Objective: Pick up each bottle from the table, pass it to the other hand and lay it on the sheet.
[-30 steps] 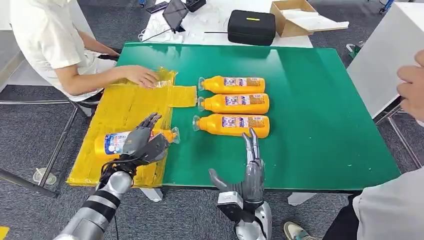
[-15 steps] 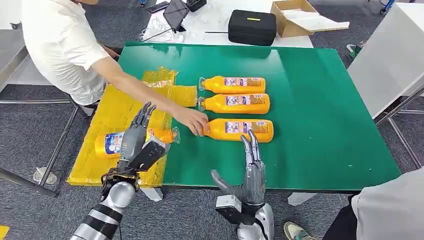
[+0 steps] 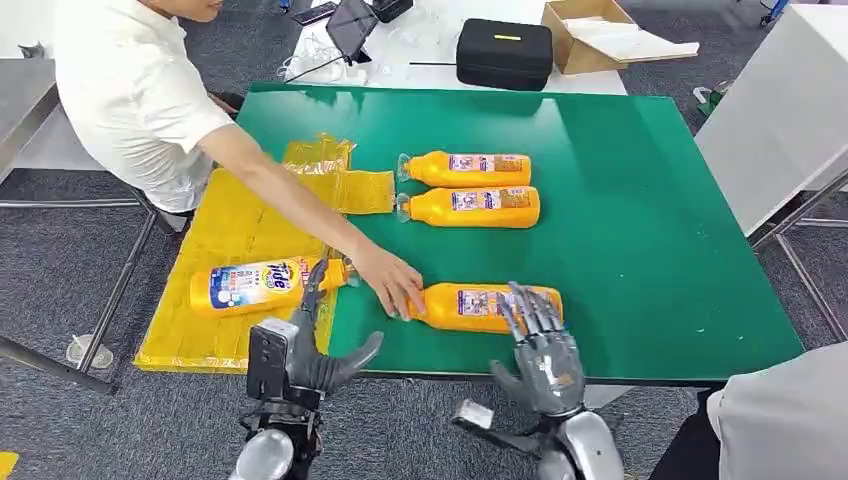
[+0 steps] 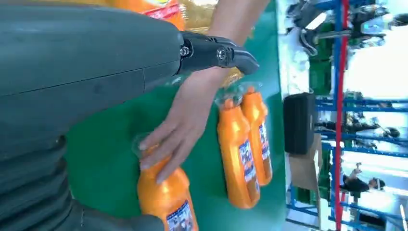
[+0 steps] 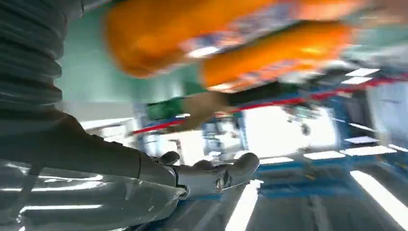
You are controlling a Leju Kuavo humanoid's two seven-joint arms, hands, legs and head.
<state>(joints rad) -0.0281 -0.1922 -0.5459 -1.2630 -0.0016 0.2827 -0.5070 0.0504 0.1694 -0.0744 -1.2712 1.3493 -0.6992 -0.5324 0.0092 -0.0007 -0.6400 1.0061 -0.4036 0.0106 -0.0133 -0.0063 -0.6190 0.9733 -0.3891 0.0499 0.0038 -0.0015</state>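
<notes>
Item: nearest orange detergent bottle [image 3: 487, 306], lying on its side at the lower centre of the head view, on the green table [image 3: 640, 230], close to the near edge. Long axis runs left to right across the frame, cap end to the left, base to the right. A person's hand [image 3: 390, 282] rests on the cap end; in the left wrist view the same person's hand lies over the bottle's neck and shoulder. Right hand [image 3: 540, 345]: fingers apart, holding nothing, raised just at the bottle's base end, its fingertips overlapping the bottle in the frame; contact cannot be told. Left hand [image 3: 310, 350]: fingers apart and holding nothing, at the table's near edge in the lower left-centre, off to the cap side of the bottle and clearly further from it than the right hand. Judgement: the right hand is the nearer one for the pickup, and would have to close across the short width of the bottle, with the person's hand on the neck as an obstruction. Further stock: two orange bottles [image 3: 465, 188] side by side in the upper centre, same orientation. One bottle [image 3: 262, 284] already laid on the yellow sheet [image 3: 235, 220] at left, cap to the right.
</notes>
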